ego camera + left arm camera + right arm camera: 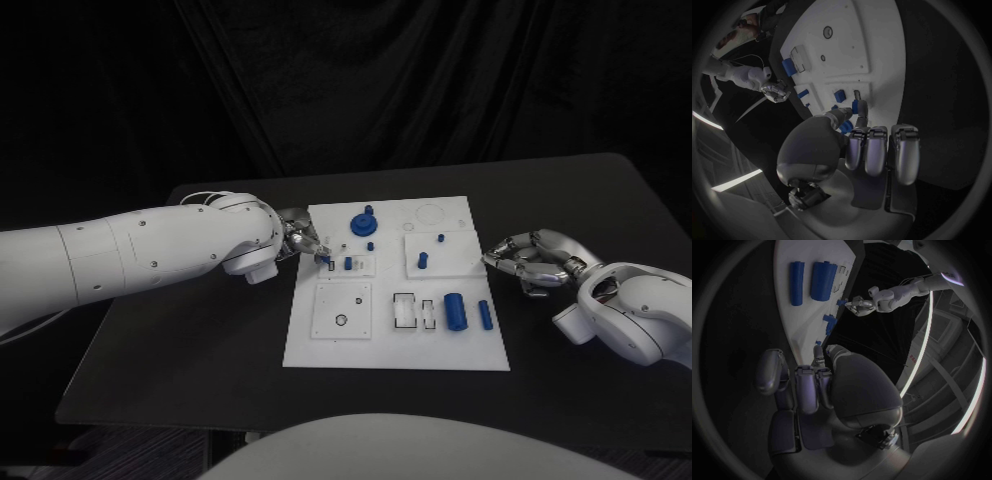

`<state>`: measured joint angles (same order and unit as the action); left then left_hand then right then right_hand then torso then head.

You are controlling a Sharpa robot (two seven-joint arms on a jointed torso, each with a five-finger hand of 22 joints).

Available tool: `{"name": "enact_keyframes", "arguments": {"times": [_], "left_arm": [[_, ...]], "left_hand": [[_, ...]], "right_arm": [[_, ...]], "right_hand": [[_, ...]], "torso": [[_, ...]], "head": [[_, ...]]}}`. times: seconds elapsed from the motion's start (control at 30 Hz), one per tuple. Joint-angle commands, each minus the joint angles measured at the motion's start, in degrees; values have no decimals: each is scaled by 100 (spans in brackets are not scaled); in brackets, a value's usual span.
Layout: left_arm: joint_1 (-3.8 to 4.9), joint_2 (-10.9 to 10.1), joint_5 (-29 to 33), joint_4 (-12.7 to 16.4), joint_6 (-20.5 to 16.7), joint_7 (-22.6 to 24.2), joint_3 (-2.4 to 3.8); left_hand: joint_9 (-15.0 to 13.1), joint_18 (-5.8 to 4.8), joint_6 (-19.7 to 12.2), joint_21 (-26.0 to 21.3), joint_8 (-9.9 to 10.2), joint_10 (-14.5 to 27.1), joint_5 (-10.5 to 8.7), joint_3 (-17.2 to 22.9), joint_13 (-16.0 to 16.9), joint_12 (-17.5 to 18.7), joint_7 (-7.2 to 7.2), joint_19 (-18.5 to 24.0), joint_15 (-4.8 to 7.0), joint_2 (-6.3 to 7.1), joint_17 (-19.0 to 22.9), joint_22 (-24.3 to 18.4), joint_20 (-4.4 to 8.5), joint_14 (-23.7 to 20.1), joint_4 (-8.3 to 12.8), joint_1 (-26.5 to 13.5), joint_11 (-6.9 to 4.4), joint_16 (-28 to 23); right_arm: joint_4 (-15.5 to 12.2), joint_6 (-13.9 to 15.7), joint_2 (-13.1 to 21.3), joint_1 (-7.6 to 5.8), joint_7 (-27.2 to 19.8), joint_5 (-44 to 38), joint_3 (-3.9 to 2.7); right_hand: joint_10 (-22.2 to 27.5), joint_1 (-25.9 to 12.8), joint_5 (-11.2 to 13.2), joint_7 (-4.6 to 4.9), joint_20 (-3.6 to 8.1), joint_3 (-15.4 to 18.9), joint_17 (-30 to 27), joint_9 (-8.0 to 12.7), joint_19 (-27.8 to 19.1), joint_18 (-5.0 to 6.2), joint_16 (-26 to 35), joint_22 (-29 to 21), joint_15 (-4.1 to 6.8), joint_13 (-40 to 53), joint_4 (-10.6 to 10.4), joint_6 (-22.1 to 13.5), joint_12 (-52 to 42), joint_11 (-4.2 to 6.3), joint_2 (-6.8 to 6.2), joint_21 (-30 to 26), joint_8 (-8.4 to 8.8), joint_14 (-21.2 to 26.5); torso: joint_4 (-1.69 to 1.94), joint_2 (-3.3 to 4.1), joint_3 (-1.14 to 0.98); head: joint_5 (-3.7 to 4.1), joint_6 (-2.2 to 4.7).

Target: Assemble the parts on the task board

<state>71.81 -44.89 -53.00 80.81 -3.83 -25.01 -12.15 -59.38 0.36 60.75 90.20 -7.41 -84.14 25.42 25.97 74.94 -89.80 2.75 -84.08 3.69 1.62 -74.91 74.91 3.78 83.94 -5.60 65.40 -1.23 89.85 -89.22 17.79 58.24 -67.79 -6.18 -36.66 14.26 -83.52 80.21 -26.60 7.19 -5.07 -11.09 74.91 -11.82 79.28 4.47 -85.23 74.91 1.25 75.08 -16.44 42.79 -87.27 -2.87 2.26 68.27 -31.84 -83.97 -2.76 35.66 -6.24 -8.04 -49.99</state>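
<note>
Bare black table [188,350] lay open left of task board [325,350]; left hand [303,238] crowded board's left edge, right hand [529,258] just off right edge.

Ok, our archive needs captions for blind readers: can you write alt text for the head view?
The left hand pinches a small blue part at the white task board's left edge. The right hand hovers with curled fingers above the black table beside the board's right edge. Other blue parts sit on the board.

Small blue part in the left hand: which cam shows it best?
Left wrist view: the small blue part sits close up at the left hand fingertips, over the task board. Head view shows it tiny. In the right wrist view that hand is distant and the part can't be made out.
</note>
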Motion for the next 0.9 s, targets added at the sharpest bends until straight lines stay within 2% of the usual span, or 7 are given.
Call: {"name": "enact_keyframes", "arguments": {"times": [0.03,0.2,0.3,0.43,0.73,0.9], "left_arm": [[-37,33,-14,-6,110,83,5],[-66,49,-14,-11,127,101,5],[-76,56,-14,-33,119,120,5],[-90,61,-14,-57,109,152,5],[-110,104,-14,-115,145,210,5],[-129,117,-14,-159,208,234,5]], "left_hand": [[-5,-36,41,-20,-30,-586,-31,27,1506,-20,-33,-592,39,-57,-1509,1509,51,606,-10,-7,-36,15],[-6,-36,40,-20,-29,-586,-32,29,1506,-20,-33,-592,39,-58,-1509,1509,51,606,-12,-8,-36,15],[-6,-36,40,-20,-29,-586,-32,29,1506,-20,-33,-592,39,-58,-1509,1509,51,606,-12,-8,-36,15],[-6,-36,38,-20,-29,-586,-34,32,1506,-20,-32,-592,39,-60,-1509,1509,52,606,-15,-12,-36,15],[-8,-36,37,-20,-30,-586,-37,44,1506,-20,-32,-592,39,-68,-1509,1509,52,606,-24,-20,-36,15],[-8,-36,36,-20,-30,-586,-39,46,1506,-20,-32,-592,39,-69,-1509,1509,52,606,-27,-24,-35,15]], "right_arm": [[-24,9,7,12,-14,-26,-4],[-28,97,24,12,-104,-26,-4],[-27,131,36,12,-135,-26,-4],[-23,151,44,12,-157,-26,-4],[-22,166,45,12,-173,-26,-5],[-25,154,43,12,-169,-26,-5]], "right_hand": [[41,51,-19,-10,-10,-25,822,7,-38,74,17,794,-21,899,3,10,33,12,-18,-35,-26,-307],[85,38,-12,-7,-11,-14,782,11,-64,85,47,778,-23,862,-4,6,53,9,-44,-89,-29,-288],[114,36,-12,-7,-12,-14,767,12,-76,90,59,770,-24,838,-6,7,66,9,-47,-113,-31,-280],[135,34,-13,-7,-13,-13,752,13,-85,93,70,765,-25,821,-7,9,76,8,-51,-130,-34,-272],[161,31,-13,-7,-14,-14,718,14,-98,97,96,758,-26,799,-8,11,89,8,-56,-155,-39,-255],[166,31,-14,-7,-15,-15,712,15,-105,100,102,753,-26,796,-7,12,92,8,-57,-169,-40,-251]], "torso": [[4,4,-1],[-13,2,-3],[-3,4,5],[-8,-1,-3],[1,-6,-2],[-10,0,2]], "head": [[-14,-1],[-33,-1],[-23,-1],[-14,-1],[-20,-1],[-24,-1]]}}
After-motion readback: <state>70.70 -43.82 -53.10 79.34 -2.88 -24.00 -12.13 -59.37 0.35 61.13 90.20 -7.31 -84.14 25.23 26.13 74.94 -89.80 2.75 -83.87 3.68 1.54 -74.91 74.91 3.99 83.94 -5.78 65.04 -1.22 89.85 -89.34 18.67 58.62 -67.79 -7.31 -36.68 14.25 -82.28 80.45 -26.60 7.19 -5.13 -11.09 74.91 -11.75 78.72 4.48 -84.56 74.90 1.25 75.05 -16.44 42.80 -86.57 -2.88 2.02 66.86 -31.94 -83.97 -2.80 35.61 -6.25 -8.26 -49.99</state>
